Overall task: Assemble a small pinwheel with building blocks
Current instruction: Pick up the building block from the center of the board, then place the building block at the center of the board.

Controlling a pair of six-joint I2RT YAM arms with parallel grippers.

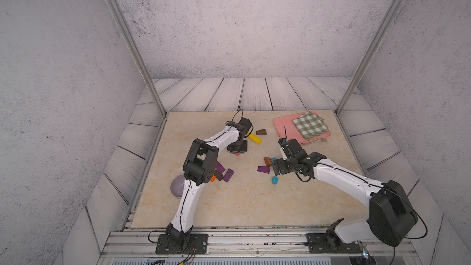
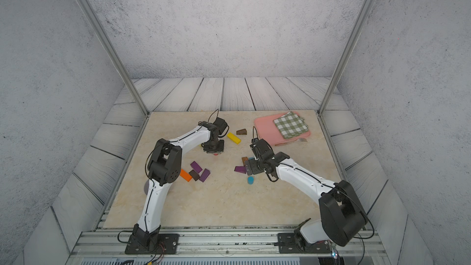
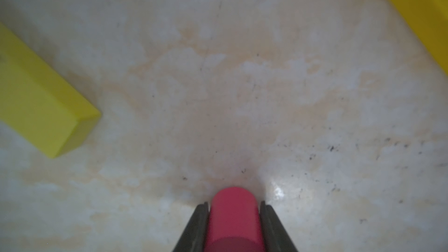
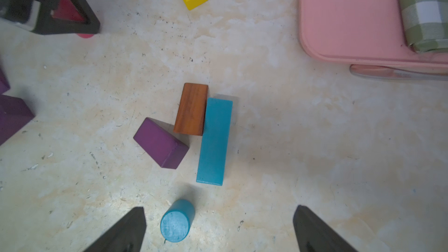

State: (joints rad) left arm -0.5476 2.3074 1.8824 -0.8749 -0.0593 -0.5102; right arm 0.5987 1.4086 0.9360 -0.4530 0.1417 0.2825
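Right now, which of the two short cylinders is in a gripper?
The pink cylinder, pinched in the left gripper; the blue cylinder sits free on the table, before the open right gripper.

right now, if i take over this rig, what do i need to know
Left hand: shut on the pink cylinder, down at the table.
Right hand: open, empty, near the blue cylinder.
Blocks: teal bar, brown block, purple wedge clustered; yellow bar and brown wedge further back; orange bar, purple blocks on the left.
Done: nothing joined yet.
Left: the whole pinwheel.
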